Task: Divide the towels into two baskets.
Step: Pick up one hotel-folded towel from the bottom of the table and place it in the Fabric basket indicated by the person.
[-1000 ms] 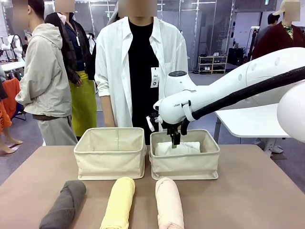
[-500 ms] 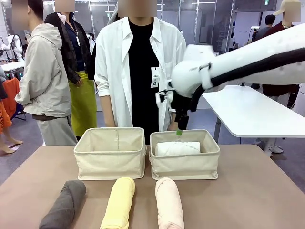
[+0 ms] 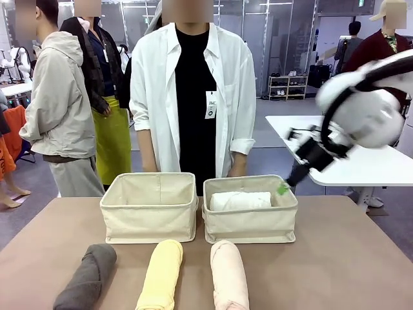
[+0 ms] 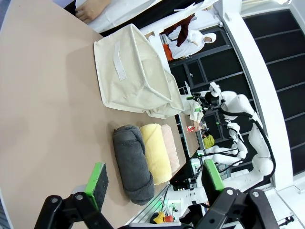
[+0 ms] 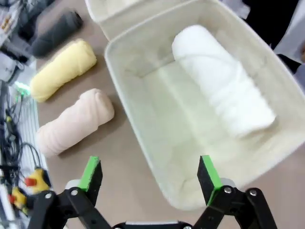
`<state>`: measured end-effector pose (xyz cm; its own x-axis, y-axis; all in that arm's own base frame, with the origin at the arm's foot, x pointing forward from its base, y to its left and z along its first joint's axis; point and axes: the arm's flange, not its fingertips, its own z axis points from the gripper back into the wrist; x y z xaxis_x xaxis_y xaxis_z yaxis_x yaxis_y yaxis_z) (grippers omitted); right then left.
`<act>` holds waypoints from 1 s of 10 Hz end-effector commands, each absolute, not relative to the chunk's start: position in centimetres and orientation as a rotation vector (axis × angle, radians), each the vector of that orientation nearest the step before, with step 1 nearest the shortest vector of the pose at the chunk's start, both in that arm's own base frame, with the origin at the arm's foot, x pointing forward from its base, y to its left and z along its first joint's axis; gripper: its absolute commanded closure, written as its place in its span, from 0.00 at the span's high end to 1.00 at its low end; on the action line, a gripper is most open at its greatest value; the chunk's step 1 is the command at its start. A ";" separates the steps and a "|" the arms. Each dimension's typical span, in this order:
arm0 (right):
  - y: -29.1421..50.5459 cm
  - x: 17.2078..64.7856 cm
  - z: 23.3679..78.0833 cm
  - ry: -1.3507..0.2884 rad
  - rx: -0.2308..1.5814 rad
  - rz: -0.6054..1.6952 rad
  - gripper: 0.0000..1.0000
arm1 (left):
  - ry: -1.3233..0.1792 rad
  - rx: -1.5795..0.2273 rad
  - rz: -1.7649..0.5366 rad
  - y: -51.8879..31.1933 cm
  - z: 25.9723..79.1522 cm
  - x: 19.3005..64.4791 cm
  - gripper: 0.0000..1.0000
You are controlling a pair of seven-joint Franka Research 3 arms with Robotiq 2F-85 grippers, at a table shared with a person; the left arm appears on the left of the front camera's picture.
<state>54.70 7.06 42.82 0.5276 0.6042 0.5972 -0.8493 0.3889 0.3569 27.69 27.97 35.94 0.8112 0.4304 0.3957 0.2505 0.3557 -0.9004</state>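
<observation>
- On the bench (image 3: 342, 258), the white towel (image 3: 241, 201) lies in the right basket (image 3: 250, 226), at 3 o'clock from the left basket (image 3: 150, 219).
- The grey towel (image 3: 87, 276), yellow towel (image 3: 160, 274) and pink towel (image 3: 229, 274) line up at 6 o'clock from the baskets.
- The right tool (image 5: 150, 167) hangs over the right basket, fingers apart; the left tool (image 4: 155, 176) is likewise spread.

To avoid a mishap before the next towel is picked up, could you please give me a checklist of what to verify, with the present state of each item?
1. White towel lies fully inside the right basket: ok.
2. Right gripper open and holding nothing: ok.
3. Left gripper open, above the table near the grey towel: ok.
4. Left basket free to take towels: ok, as far as its front wall lets one see.
5. Yellow towel and pink towel lie rolled on the table, apart from each other: ok.
</observation>
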 end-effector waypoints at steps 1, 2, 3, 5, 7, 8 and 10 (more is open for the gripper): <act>0.8 50.4 40.2 -0.542 0.943 0.740 1.00 | -0.662 -1.225 0.130 28.2 36.0 27.5 1.00; -2.5 48.8 38.9 -0.577 1.033 0.630 1.00 | -0.662 -1.225 0.130 28.2 36.0 27.5 1.00; -5.7 47.1 38.1 -0.609 1.113 0.552 1.00 | -0.662 -1.225 0.130 28.2 36.0 27.5 1.00; -11.8 43.6 36.6 -0.526 1.208 0.404 1.00 | -0.662 -1.225 0.130 28.2 36.0 27.5 1.00; -17.0 40.5 36.7 -0.444 1.230 0.320 1.00 | -0.662 -1.225 0.130 28.2 36.0 27.5 1.00; -19.0 39.3 37.3 -0.396 1.219 0.310 1.00 | -0.662 -1.225 0.130 28.2 36.0 27.5 1.00; -20.9 38.5 38.0 -0.299 1.215 0.290 1.00 | -0.662 -1.225 0.130 28.2 36.0 27.5 1.00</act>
